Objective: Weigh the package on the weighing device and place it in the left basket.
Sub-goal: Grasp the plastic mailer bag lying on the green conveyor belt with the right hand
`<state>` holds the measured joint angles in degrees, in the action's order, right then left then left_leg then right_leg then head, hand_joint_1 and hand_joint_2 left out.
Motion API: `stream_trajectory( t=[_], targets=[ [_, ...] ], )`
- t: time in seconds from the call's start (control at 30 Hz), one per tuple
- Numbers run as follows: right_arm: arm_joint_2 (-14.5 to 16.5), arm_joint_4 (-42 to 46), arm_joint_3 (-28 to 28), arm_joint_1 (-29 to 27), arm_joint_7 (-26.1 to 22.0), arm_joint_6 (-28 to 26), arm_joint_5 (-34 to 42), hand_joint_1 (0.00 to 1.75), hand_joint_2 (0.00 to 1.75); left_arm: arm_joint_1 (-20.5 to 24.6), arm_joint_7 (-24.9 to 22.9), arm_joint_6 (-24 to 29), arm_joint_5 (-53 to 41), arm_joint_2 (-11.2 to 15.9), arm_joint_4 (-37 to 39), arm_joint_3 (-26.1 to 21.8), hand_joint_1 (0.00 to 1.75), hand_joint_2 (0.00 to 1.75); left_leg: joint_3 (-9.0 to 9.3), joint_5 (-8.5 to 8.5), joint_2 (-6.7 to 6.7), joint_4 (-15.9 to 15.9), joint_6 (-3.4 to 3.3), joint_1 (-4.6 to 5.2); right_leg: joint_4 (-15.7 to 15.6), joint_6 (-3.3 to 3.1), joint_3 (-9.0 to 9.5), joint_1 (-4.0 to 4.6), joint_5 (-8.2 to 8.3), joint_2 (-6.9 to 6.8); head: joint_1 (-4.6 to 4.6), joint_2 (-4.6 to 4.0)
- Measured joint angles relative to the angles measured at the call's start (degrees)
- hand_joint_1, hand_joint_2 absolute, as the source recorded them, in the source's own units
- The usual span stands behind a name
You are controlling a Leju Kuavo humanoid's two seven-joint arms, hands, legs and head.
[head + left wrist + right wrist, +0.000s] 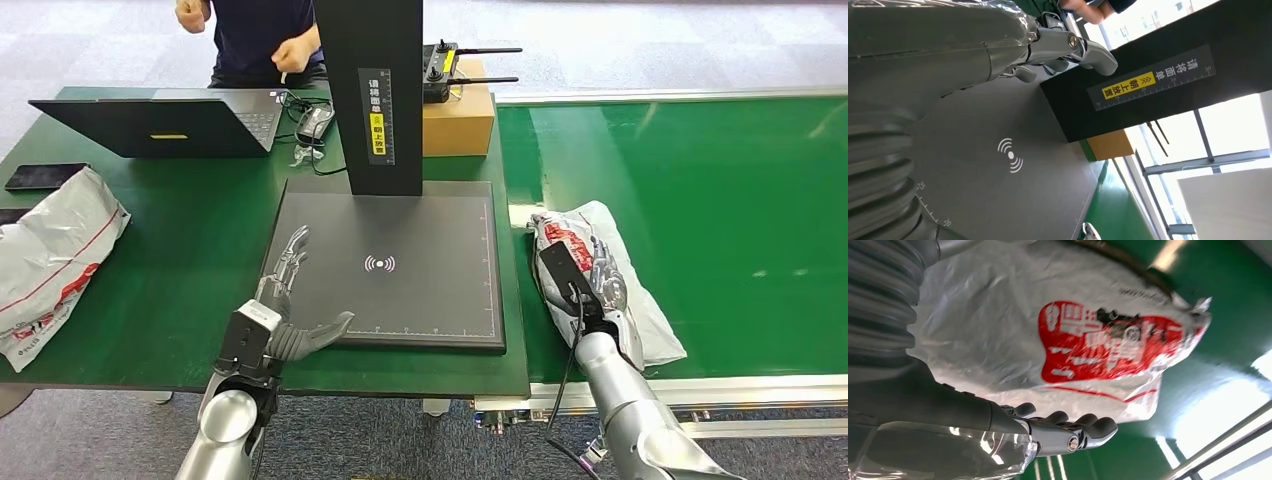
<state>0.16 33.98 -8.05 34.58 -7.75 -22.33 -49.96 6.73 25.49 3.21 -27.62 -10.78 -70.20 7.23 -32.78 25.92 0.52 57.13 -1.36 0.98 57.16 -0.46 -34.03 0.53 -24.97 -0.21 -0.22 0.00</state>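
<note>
Left silver arm reaches up from the near edge, its grey many-fingered left hand [292, 300] flat and empty, fingers spread forward, thumb out right. Right hand [598, 275] lies palm-down, fingers stretched straight away from the robot.

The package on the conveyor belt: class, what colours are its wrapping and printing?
The package is white-grey plastic with red printing, clearest in the right wrist view.

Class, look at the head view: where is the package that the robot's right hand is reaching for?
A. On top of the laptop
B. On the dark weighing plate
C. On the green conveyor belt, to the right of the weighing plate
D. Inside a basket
C: the package lies on the green conveyor belt beside the weighing plate, with the right hand over it; the plate's surface is bare.
</note>
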Motion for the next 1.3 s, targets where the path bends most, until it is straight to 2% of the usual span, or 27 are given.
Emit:
stream_trajectory(
  t=[0.1,0.2,0.4,0.57,0.9,0.93,0.97,1.03,1.1,1.2,1.3],
  targets=[
    [-0.2,-1.1,1.9,-0.1,6.0,-4.1,-5.3,0.00,1.75,0.2,-0.3,-0.1,0.2,0.0,0.0,0.6,0.00,1.75,0.00,0.00,0.01,0.0,0.00,0.00,0.0,0.00,0.00,0.00,0.00,0.00,0.00,0.00],
    [-0.5,-2.4,3.5,-0.3,10.4,-5.8,-9.2,0.00,1.75,0.5,-0.6,-0.1,0.4,0.0,0.2,1.1,0.00,1.75,0.00,0.00,0.01,0.0,0.00,0.00,0.0,0.00,0.00,0.00,0.00,0.00,0.01,0.00],
    [-0.9,-4.1,4.7,-0.9,13.7,-5.9,-10.8,0.00,1.75,0.6,-0.7,-0.1,0.5,0.0,0.3,1.4,0.00,1.75,0.01,0.00,0.01,0.0,0.00,0.00,0.0,0.00,0.00,0.00,0.00,0.00,0.01,0.00],
    [-0.9,-4.7,4.7,-1.2,15.1,-3.9,-10.8,0.00,1.75,0.6,-1.3,-0.2,0.4,0.0,0.3,1.7,0.00,1.75,0.03,0.00,0.01,0.0,0.00,0.00,0.0,0.00,0.01,0.00,0.00,0.00,0.01,0.00],
    [-1.2,-5.3,3.8,-1.0,17.4,5.3,-10.6,0.00,1.75,0.6,-2.1,-0.9,0.4,0.0,0.3,2.2,0.00,1.75,0.20,0.01,-0.01,0.0,-0.01,0.00,0.0,0.02,0.19,0.00,-0.02,-0.02,0.00,0.00],
    [-1.2,-5.4,3.6,-1.0,17.5,5.7,-10.7,0.04,1.75,0.6,-2.2,-0.9,0.4,0.0,0.3,2.2,0.00,1.75,0.22,0.01,-0.02,0.0,-0.01,0.00,0.0,0.02,0.21,0.00,-0.02,-0.03,0.00,0.00],
    [-1.2,-5.5,3.5,-0.9,17.5,6.0,-10.7,0.18,1.75,0.5,-2.2,-0.9,0.4,0.0,0.3,2.2,0.00,1.75,0.24,0.01,-0.02,0.0,-0.02,0.00,0.0,0.03,0.23,0.00,-0.02,-0.04,0.01,0.00],
    [-1.2,-5.7,3.3,-0.9,17.4,6.4,-10.7,0.88,1.75,0.5,-2.3,-0.9,0.4,0.0,0.3,2.2,0.00,1.75,0.27,0.01,-0.04,0.0,-0.02,0.00,0.0,0.03,0.28,0.00,-0.02,-0.06,0.01,0.00],
    [-1.2,-5.8,3.2,-0.9,17.1,6.7,-10.8,1.47,1.75,0.5,-2.4,-0.9,0.4,0.0,0.3,2.2,0.00,1.75,0.30,0.01,-0.05,0.0,-0.02,0.01,0.0,0.03,0.32,-0.01,-0.03,-0.07,0.01,0.00],
    [-1.2,-6.0,3.1,-0.9,16.8,6.9,-11.0,1.67,1.75,0.5,-2.6,-1.0,0.4,0.0,0.3,2.2,0.00,1.75,0.34,0.01,-0.06,0.0,-0.03,0.01,0.0,0.04,0.38,-0.01,-0.03,-0.08,0.01,0.00],
    [-1.2,-6.0,3.0,-0.9,16.4,6.6,-11.1,1.69,1.75,0.5,-2.7,-1.0,0.4,0.1,0.3,2.2,0.00,1.75,0.39,0.01,-0.06,0.0,-0.03,0.01,0.0,0.05,0.43,-0.01,-0.02,-0.08,0.01,0.00]
  ],
)
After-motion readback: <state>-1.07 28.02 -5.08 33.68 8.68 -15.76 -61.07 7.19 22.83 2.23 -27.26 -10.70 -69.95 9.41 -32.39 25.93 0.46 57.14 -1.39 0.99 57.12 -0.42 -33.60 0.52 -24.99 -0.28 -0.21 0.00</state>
